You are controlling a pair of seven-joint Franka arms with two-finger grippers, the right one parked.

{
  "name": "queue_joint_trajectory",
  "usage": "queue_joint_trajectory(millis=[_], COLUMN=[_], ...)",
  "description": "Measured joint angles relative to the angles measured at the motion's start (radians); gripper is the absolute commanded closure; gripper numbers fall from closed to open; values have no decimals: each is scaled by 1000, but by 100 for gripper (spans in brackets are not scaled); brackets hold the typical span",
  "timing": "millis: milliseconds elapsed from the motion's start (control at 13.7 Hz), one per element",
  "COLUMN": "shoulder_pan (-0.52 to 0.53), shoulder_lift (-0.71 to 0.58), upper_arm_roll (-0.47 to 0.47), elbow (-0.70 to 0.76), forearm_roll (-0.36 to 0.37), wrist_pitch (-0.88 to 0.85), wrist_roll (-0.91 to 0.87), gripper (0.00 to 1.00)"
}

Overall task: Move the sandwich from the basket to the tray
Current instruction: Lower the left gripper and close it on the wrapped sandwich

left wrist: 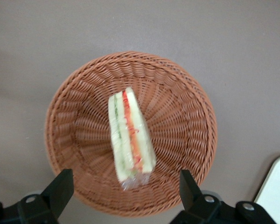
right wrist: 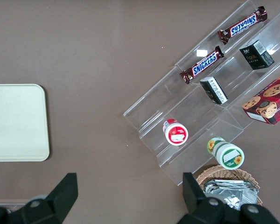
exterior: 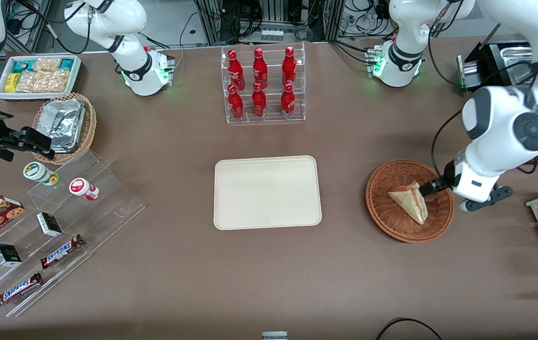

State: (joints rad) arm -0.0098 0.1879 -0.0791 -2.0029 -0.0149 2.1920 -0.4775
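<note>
sandwich [exterior: 409,202] in basket [exterior: 384,215], gripper [left wrist: 126,186] open above it, tray [exterior: 231,212] beside basket toward parked arm's end

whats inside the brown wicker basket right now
Only the sandwich, a wrapped wedge lying on the weave of the basket. The hand hovers open above it, not touching. The weave under the sandwich is covered.
</note>
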Motion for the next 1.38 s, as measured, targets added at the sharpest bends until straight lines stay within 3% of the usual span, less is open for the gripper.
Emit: queue_joint_trajectory(millis=[656,1093,1166,1238,1384], shoulder_pan=[-1,-1,-1,-1,-3], shoulder_lift=[50,106,116,125,135], upper_arm_roll=[-5,-5,-6,-6,-8], elbow=[-161,-179,-180,-180,-180], forearm_roll=[0,0,0,0,0], wrist_pitch=[216,294,310,323,331], wrist_roll=[-104,-113,-116,-120,-124], gripper=[0,1,4,19,61])
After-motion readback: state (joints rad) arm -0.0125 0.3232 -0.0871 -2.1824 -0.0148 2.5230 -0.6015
